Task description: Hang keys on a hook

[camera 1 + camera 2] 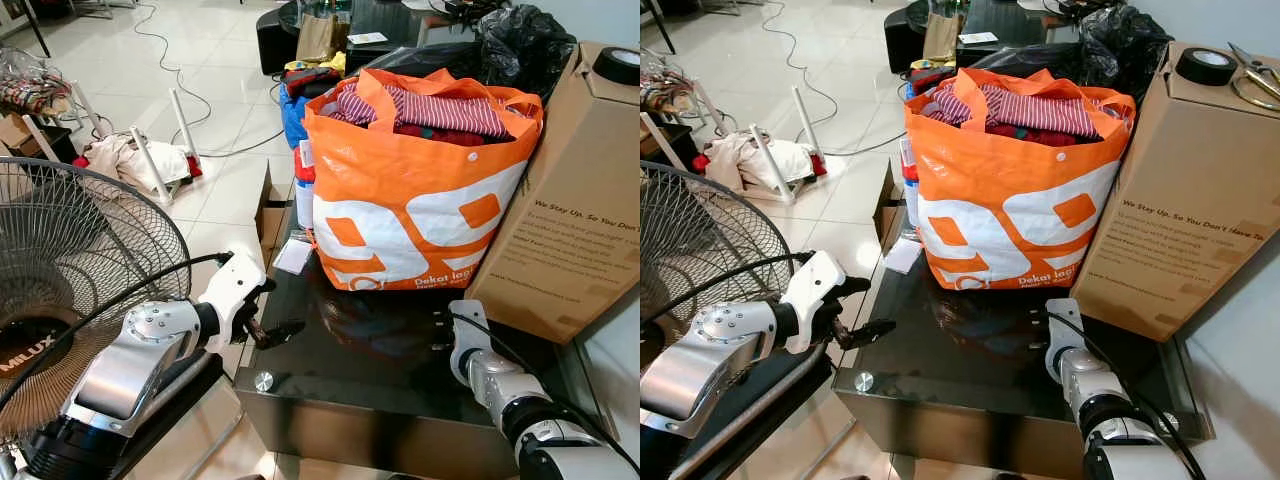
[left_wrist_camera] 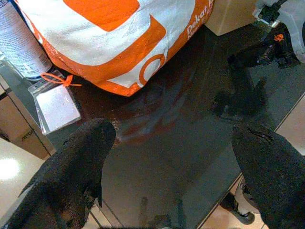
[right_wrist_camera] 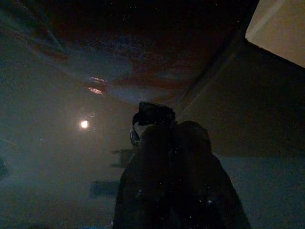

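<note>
**Left gripper spread wide at the table edge, right one closed on the glass**

Left gripper [image 1: 275, 331] hangs at the near left corner of the black glass table [image 1: 350, 375], its two black fingers [image 2: 76, 171] far apart with nothing between them. Under it the left wrist view shows bare dark glass.

The right gripper [image 1: 438, 330] is low over the near right part of the same table, pointing toward the orange bag [image 1: 420, 190]. Its fingers are pressed together. At their tips the right wrist view shows a small dark lump with a thin metal ring. It looks like the keys [image 3: 143, 119], though that view is too dark to be sure. If so, the keys sit in the right gripper, just above the glass and well apart from the left one.

The bag is stuffed with striped and red clothes and stands across the back of the table, blocking the way ahead of both grippers. A tall cardboard box [image 1: 570, 220] leans against the bag's right side, with a roll of black tape [image 1: 1206, 66] and scissors [image 1: 1255, 75] on top. A clear plastic tag [image 2: 55, 105] with an orange tie lies at the bag's left foot, beside a white can [image 2: 19, 43]. A wire-caged fan [image 1: 70, 270] stands close on the left, beside the left arm. Black bin bags [image 1: 520, 40] are heaped behind the bag. A cable [image 1: 170, 60] runs over the tiled floor, past a small white rack [image 1: 150, 150] draped with cloth.
</note>
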Controlling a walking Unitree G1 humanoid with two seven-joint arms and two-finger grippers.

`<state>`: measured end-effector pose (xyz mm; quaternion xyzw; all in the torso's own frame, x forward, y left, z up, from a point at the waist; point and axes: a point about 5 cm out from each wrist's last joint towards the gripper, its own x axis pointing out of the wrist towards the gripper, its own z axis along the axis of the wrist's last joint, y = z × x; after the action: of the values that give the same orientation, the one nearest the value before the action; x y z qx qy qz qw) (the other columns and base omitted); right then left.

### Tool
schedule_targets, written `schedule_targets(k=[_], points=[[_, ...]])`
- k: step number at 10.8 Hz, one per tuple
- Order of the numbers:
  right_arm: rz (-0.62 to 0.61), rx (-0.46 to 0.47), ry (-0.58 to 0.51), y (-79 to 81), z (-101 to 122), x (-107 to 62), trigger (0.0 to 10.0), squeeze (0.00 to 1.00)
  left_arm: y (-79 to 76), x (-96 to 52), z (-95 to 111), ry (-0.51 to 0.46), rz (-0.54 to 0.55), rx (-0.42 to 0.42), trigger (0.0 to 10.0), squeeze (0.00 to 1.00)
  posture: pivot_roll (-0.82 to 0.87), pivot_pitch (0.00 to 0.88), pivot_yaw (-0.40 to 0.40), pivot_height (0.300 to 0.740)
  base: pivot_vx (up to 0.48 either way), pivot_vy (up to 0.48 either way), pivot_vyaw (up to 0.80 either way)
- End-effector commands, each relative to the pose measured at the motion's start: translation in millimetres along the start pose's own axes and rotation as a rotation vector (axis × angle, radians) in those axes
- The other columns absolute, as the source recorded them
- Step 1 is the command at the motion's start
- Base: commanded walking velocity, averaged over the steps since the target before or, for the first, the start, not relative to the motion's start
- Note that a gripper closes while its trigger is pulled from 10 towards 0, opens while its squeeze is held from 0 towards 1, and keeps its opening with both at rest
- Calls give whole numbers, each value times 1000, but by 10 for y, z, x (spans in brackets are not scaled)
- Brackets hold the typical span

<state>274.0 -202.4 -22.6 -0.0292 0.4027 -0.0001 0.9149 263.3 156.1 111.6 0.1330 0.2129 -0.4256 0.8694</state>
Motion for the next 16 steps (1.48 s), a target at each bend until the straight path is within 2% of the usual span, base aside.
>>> schedule_targets(k=[1,4,6,7,8,9,11,12,13,14,15,16], points=[[-12,10,16,-38,-36,-3,0,0,5,3,18,4,-9,19,10000,0,-11,0,35,740,0,0,0],[-2,20,-19,-99,-7,-23,0,0,6,10,26,-2,-3,16,10000,0,-7,0,23,740,0,0,0],[23,34,-87,-163,40,-120,0,0,0,-4,38,-40,26,-18,10000,0,-16,0,23,740,0,0,0],[58,70,-160,-170,78,-214,0,0,33,-12,85,-79,83,-8,10000,0,-13,0,22,740,0,0,0],[123,139,-266,-136,188,-401,0,0,49,-21,143,-120,156,-18,10000,0,-27,0,31,740,0,0,0],[196,188,-400,-76,327,-652,0,0,61,-30,155,-139,235,-32,10000,0,-40,0,43,740,0,0,0],[262,243,-579,16,508,-986,0,0,61,-68,169,-161,309,-82,10000,0,-55,0,51,740,0,0,0],[272,275,-690,60,637,-1262,0,0,59,-74,245,-177,405,-48,10000,0,-61,0,50,740,0,0,0],[284,306,-733,102,708,-1360,0,0,83,-108,346,-234,446,-36,10000,0,-62,0,48,740,0,0,0],[289,299,-745,127,729,-1385,0,0,108,-122,384,-257,490,-24,10000,0,-66,0,50,740,0,0,0],[238,279,-757,112,766,-1388,0,0,206,-174,474,-374,647,-68,10000,0,-55,0,46,740,0,0,0],[179,216,-765,121,838,-1396,0,0,234,-231,479,-396,708,-107,10000,0,-64,0,50,740,0,0,0]])
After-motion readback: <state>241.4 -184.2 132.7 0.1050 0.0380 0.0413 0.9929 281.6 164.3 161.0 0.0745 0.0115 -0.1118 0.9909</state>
